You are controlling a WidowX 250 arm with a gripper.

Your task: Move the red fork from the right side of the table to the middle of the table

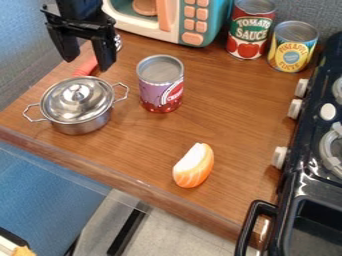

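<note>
The gripper [85, 64] hangs with its fingers apart over the red-handled utensil [87, 65], partly hidden at the table's [220, 117] upper left. The lidded metal pot [78, 102] crowds its handle end; the purple-and-red can [160, 84] stands right of the pot, and the orange-and-white toy food [193, 166] lies nearer the front edge.
</note>
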